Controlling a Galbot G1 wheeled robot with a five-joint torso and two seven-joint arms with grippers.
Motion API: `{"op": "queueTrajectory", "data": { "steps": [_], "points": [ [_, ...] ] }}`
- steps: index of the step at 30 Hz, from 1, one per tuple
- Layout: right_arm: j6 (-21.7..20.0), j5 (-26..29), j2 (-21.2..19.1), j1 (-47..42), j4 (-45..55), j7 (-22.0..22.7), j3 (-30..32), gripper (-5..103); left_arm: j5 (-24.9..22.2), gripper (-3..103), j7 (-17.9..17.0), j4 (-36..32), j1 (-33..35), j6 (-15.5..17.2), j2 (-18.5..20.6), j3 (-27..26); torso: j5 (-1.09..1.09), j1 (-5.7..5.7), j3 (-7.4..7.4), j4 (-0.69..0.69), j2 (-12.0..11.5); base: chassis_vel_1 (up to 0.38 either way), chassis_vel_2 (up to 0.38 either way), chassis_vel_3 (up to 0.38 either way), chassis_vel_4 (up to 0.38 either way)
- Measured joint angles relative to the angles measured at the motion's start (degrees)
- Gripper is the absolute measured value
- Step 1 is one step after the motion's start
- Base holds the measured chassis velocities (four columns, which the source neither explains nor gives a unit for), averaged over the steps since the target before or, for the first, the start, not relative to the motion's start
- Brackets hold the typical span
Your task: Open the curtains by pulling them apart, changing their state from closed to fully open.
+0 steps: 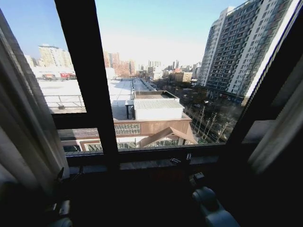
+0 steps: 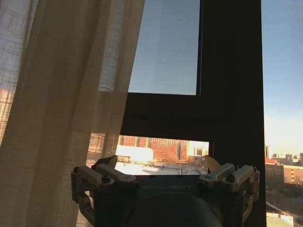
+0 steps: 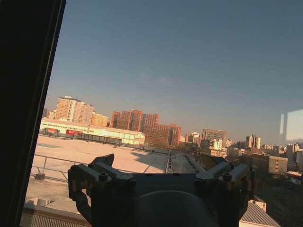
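Note:
The curtains hang gathered at both sides of the window: the left panel (image 1: 21, 127) at the head view's left edge, the right panel (image 1: 279, 132) at its right edge, with bare glass between them. In the left wrist view the sheer cream pleated curtain (image 2: 61, 109) hangs just beside my left gripper (image 2: 161, 163), which is open and holds nothing. My left gripper (image 1: 66, 174) sits low by the sill near the left panel. My right gripper (image 3: 158, 161) is open too, empty and facing the glass. It is at the sill near the middle (image 1: 182, 160).
A thick dark vertical window post (image 1: 87, 80) and a horizontal bar (image 1: 80, 120) divide the glass. The dark sill (image 1: 142, 163) runs across just beyond both grippers. Rooftops and tall buildings lie outside. Both arms rise from the dark bottom of the head view.

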Motion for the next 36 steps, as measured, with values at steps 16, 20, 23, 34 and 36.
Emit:
{"op": "queueTrajectory", "data": {
  "steps": [16, 20, 23, 34, 36],
  "points": [
    [0.0, 0.0, 0.0, 0.0, 0.0, 0.0, 0.0, 100, 0.0, 100, 0.0, 0.0, 0.0, 0.0, 0.0, 0.0, 0.01, 0.01, 0.00, 0.02, 0.0, 0.346, 0.352, -0.345, -0.345],
    [0.0, 0.0, 0.0, 0.0, 0.0, 0.0, 0.0, 100, 0.0, 100, 0.0, 0.0, 0.0, 0.0, 0.0, 0.0, -0.02, 0.01, 0.00, 0.02, 0.0, 0.231, 0.207, -0.195, -0.225],
    [0.0, 0.0, 0.0, 0.0, 0.0, 0.0, 0.0, 100, 0.0, 100, 0.0, 0.0, 0.0, 0.0, 0.0, 0.0, -0.02, 0.01, 0.00, 0.01, 0.0, 0.043, 0.076, -0.040, -0.089],
    [0.0, 0.0, 0.0, 0.0, 0.0, 0.0, 0.0, 100, 0.0, 100, 0.0, 0.0, 0.0, 0.0, 0.0, 0.0, 0.03, 0.00, 0.00, -0.01, 0.0, -0.018, -0.016, 0.012, 0.023],
    [0.0, 0.0, 0.0, 0.0, 0.0, 0.0, 0.0, 100, 0.0, 100, 0.0, 0.0, 0.0, 0.0, 0.0, 0.0, -0.01, 0.01, 0.00, 0.01, 0.0, 0.000, 0.000, 0.000, 0.000]
  ]
}}
